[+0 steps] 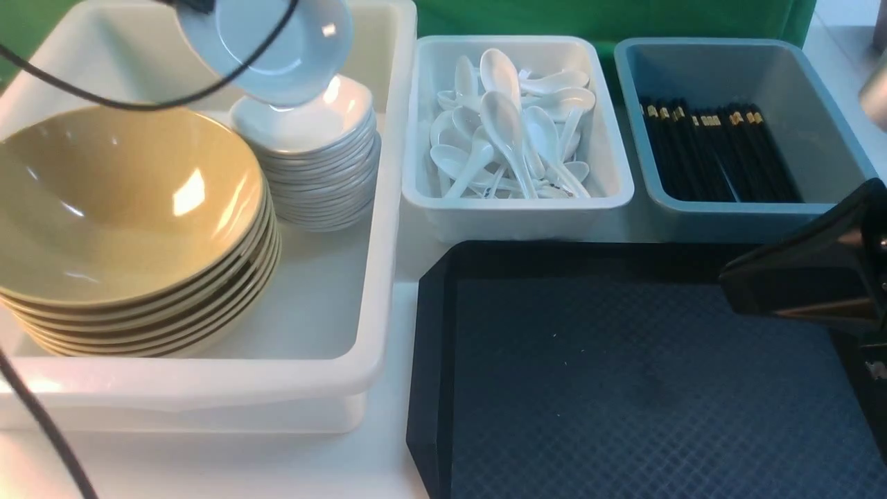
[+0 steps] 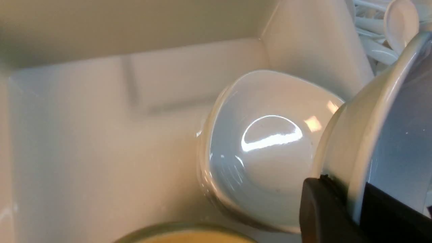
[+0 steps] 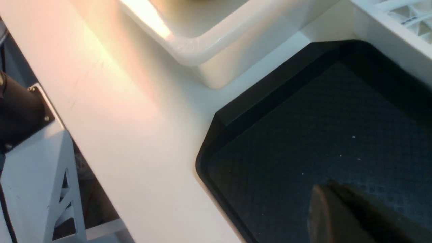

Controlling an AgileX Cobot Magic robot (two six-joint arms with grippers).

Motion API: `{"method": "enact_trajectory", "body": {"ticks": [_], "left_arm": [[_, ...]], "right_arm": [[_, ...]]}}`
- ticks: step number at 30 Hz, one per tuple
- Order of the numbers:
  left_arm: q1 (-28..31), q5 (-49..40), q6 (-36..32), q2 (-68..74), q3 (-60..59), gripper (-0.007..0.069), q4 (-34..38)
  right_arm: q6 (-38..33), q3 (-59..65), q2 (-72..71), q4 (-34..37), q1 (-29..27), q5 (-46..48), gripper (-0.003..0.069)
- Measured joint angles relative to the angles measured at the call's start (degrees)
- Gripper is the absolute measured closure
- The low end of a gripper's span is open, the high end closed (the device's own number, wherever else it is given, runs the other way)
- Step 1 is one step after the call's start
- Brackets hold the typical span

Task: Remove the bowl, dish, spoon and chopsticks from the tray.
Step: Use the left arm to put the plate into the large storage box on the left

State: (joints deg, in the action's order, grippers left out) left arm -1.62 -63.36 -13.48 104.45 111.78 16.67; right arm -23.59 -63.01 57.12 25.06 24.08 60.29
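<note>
White dish (image 1: 305, 48) clamped in left claw (image 2: 354, 209), tilted

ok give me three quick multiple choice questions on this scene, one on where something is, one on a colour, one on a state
1. Where is the dish that the left gripper holds?
A) flat on the table
B) over the stack of dishes in the large white bin
C) inside the smaller white bin

2. What colour is the bin that holds the chopsticks?
A) white
B) green
C) grey-blue

3. How does the held dish sit?
A) lying level
B) tilted, pinched by its rim
C) upside down

Answers:
1 B: the front view shows it in the air just over the stack.
2 C: its walls are grey-blue, beside a white neighbour.
3 B: the left wrist view shows the black fingers clamped on the rim, and the front view shows the dish's inside facing the camera.
</note>
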Motion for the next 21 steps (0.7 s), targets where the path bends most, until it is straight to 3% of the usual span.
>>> {"method": "enact_trajectory", "body": {"ticks": [6,10,16,21], "left_arm": [[-0.06,3.75,-4.26,7.58,-0.08,0.0615,1.94],[0.00,6.22,-5.45,10.56,-0.08,0.0556,0.09],[0.00,9.38,-10.03,12.10,-0.08,0.0274,-0.61],[0.00,8.61,-8.67,11.33,1.92,0.0080,-1.12]], "right_arm": [[0.00,0.00,0.00,0.05,0.00,-0.07,0.0620],[0.00,0.00,0.00,0.05,0.00,-0.07,0.0620],[0.00,0.00,0.00,0.00,0.00,-0.23,0.0619],[0.00,0.00,0.00,-0.28,0.00,-0.26,0.0618]]}}
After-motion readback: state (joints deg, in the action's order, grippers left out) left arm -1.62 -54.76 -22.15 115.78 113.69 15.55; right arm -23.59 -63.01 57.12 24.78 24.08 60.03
